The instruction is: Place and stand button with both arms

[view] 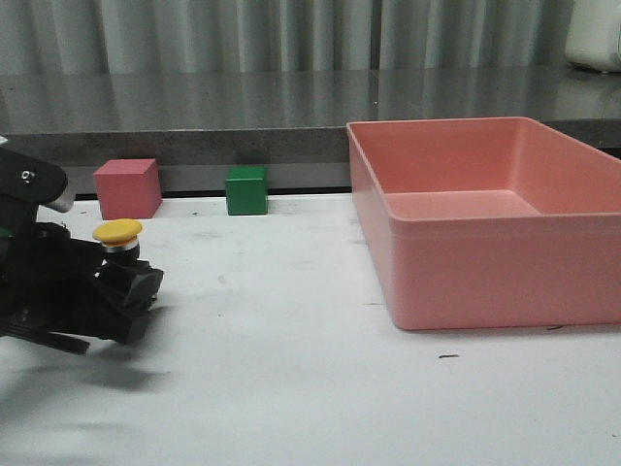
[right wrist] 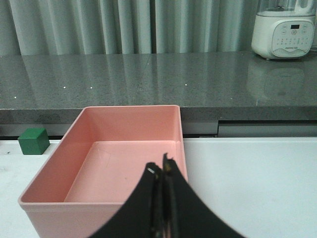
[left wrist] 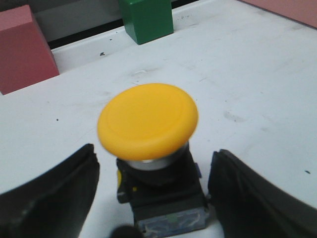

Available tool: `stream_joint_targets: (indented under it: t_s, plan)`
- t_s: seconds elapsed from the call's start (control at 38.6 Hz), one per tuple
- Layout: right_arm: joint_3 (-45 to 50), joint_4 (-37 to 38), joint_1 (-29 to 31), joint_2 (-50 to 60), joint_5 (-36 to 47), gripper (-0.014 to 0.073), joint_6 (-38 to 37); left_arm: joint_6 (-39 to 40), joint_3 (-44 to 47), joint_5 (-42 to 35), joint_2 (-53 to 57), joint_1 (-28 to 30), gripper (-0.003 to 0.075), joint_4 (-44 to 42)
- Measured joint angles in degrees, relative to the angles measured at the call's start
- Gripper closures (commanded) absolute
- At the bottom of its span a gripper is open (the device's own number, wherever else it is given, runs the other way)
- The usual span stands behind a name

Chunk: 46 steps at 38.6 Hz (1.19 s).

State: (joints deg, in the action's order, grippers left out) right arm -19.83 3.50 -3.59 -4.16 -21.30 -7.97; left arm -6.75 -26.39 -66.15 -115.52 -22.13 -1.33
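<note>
The button stands upright on the white table at the far left, yellow cap up. In the left wrist view the button shows its silver collar, black body and bluish terminals. My left gripper is open and low on the table, one finger on each side of the button's body. There is a clear gap at one finger, and the other finger is very near the base. My right gripper is shut and empty, above the near rim of the pink bin. It is out of the front view.
A pink cube and a green cube stand at the table's back edge, behind the button. A large pink bin fills the right half. A grey counter runs behind, with a white appliance on it.
</note>
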Motion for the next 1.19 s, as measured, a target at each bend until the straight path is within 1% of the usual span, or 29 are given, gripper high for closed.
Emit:
stream_joint_targets:
  t_s: [0.1,0.21,0.34,0.44,0.52,0.6,0.75,0.8,0.91,1.09,1.19]
  plan:
    - [0.0,0.0,0.0,0.0,0.0,0.0664,0.0,0.0,0.0,0.1,0.1,0.0,0.0181,0.0]
    - [0.0,0.0,0.0,0.0,0.0,0.0664,0.0,0.0,0.3,0.5,2.7,-0.4,0.0181,0.0]
    - [0.0,0.0,0.0,0.0,0.0,0.0664,0.0,0.9,0.3,6.0,10.7,-2.3,0.0184,0.2]
    - [0.0,0.0,0.0,0.0,0.0,0.0664,0.0,1.7,0.3,14.7,18.8,-4.2,0.0184,0.6]
    - [0.0,0.0,0.0,0.0,0.0,0.0664,0.0,4.1,0.4,22.0,25.3,-5.0,0.0184,0.9]
    - [0.0,0.0,0.0,0.0,0.0,0.0664,0.0,6.7,0.4,27.4,31.2,-5.0,0.0184,1.3]
    - [0.0,0.0,0.0,0.0,0.0,0.0664,0.0,8.2,0.5,41.2,45.7,-5.0,0.0194,1.3]
    - [0.0,0.0,0.0,0.0,0.0,0.0664,0.0,8.3,0.7,46.0,51.6,-5.0,0.0211,1.3]
    - [0.0,0.0,0.0,0.0,0.0,0.0664,0.0,8.4,0.8,53.2,61.1,-5.0,0.0277,1.3]
    - [0.0,0.0,0.0,0.0,0.0,0.0664,0.0,8.4,1.0,64.5,75.1,-5.0,0.0452,1.3]
    - [0.0,0.0,0.0,0.0,0.0,0.0664,0.0,8.4,1.1,69.4,82.2,-5.0,0.0557,1.3]
